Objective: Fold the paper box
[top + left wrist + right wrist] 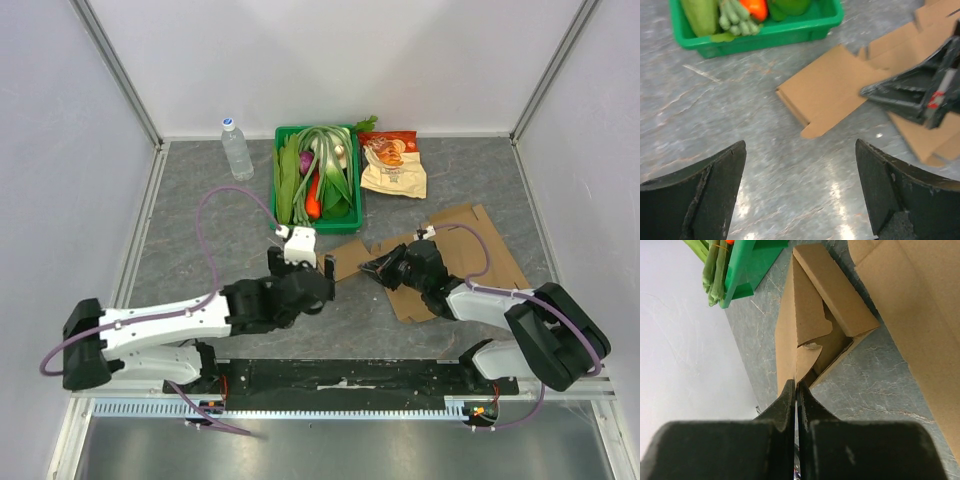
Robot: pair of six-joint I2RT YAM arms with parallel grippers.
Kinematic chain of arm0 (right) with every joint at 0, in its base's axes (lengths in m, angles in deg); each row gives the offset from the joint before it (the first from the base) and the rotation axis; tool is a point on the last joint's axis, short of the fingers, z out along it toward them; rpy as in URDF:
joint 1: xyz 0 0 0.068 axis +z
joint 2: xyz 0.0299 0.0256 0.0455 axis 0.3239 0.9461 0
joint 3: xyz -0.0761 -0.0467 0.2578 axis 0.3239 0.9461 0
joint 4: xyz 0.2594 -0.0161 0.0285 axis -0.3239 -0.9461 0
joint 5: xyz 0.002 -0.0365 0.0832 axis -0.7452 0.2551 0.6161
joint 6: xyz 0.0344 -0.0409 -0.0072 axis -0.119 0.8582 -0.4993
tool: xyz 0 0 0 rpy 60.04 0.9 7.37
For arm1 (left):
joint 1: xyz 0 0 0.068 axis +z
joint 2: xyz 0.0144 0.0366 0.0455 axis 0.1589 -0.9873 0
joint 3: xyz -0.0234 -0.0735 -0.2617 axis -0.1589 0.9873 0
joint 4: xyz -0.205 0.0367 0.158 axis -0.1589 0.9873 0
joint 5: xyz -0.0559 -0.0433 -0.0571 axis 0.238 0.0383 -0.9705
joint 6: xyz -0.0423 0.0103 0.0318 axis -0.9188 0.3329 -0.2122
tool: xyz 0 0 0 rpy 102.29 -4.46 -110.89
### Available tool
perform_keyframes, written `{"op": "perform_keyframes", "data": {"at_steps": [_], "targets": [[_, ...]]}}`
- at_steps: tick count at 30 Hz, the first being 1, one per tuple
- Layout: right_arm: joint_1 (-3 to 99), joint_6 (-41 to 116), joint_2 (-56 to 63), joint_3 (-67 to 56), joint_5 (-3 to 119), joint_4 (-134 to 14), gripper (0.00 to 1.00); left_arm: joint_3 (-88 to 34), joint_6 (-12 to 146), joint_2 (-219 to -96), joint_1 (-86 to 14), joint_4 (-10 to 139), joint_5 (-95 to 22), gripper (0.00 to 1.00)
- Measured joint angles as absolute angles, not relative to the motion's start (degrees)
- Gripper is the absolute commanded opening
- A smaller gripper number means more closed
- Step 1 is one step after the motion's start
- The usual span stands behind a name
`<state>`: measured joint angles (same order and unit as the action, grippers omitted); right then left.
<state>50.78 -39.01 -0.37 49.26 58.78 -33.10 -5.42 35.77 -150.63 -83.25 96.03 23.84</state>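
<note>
One flap of the paper box (470, 240), lying 4 o'clock of the green bin (357, 200), is sitting pinched in the fully closed right gripper (796, 387), risking slip or tear; left gripper (800, 145) is hovering wide open, empty.

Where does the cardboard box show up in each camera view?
Top external: cardboard box lies right of centre, its left edge at the left hand.
Left wrist: upper right, partly cut off by the frame.
Right wrist: centre and right, its edge pinched at the hand's tips.
Shared landmark: green vegetable crate.
</note>
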Motion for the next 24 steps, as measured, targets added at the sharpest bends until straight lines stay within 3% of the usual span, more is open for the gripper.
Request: {"op": "perform_keyframes", "data": {"at_steps": [8,13,14,19,24], "targets": [[50.78,-38.55,0.89,50.90,59.48,-28.62,0.00,6.36,41.26,-141.08,-69.50,74.85,-4.05,0.74],[51.19,-38.66,2.58,51.93,59.89,-25.50,0.00,7.52,41.58,-147.22,-65.57,65.38,-16.94,0.57],[51.39,-38.66,2.84,51.93,59.92,-25.04,0.00,7.25,41.74,-149.19,-65.52,63.90,-18.52,0.51],[52.02,-38.37,3.73,51.93,60.26,-23.86,0.00,4.41,42.39,-161.17,-65.52,58.72,-23.00,0.46],[52.07,-37.35,3.78,51.73,60.48,-23.81,0.00,5.55,42.37,-163.27,-65.46,55.87,-22.08,0.37]]}}
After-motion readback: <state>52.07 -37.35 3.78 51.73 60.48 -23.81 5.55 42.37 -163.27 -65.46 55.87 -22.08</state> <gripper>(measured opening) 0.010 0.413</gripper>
